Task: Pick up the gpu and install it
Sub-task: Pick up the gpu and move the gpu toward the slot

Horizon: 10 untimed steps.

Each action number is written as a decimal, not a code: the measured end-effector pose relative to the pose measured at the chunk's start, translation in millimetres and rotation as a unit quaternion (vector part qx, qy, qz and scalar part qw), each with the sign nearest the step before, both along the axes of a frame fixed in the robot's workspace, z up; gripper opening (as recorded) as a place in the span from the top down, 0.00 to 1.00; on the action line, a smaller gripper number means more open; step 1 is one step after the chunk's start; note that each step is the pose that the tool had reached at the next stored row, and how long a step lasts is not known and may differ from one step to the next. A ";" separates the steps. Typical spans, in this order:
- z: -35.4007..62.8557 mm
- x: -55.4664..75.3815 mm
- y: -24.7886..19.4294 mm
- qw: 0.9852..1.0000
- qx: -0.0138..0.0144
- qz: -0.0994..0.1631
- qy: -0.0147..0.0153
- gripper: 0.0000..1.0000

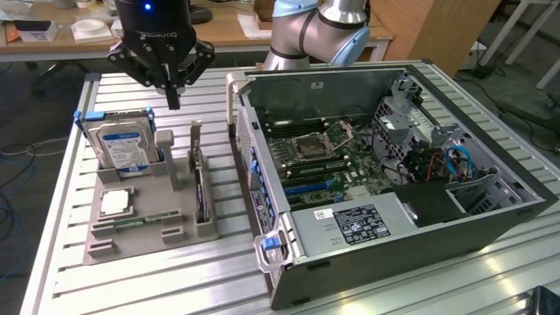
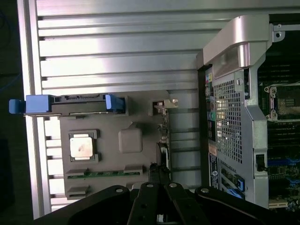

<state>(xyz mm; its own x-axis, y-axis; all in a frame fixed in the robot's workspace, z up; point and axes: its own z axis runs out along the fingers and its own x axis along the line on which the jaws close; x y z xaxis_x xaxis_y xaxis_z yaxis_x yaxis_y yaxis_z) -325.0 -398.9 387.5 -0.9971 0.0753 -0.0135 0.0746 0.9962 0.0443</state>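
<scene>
My fingers (image 1: pixel 173 98) are shut, empty, above the bench (image 1: pixel 175 279). The gpu (image 1: pixel 200 187) stands upright in the holder (image 1: pixel 144 226).

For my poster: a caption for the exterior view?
Shut end effector above the parts tray, graphics card upright, computer case open.

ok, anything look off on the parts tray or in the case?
Nothing stands out. The gpu stands on edge in its slot on the tray, the hard drive upright in its holder, the processor flat in its pocket. The case lies open. The shut gripper hangs above the tray, holding nothing.
</scene>
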 end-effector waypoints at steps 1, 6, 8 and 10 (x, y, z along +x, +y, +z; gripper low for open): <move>0.0 0.0 0.0 1.000 0.000 0.000 0.000 0.90; 0.0 0.0 0.0 1.000 0.000 0.000 0.000 0.90; 0.0 0.0 0.0 1.000 0.000 0.000 0.000 0.90; 0.0 -0.1 -0.5 1.000 0.000 0.000 0.000 0.90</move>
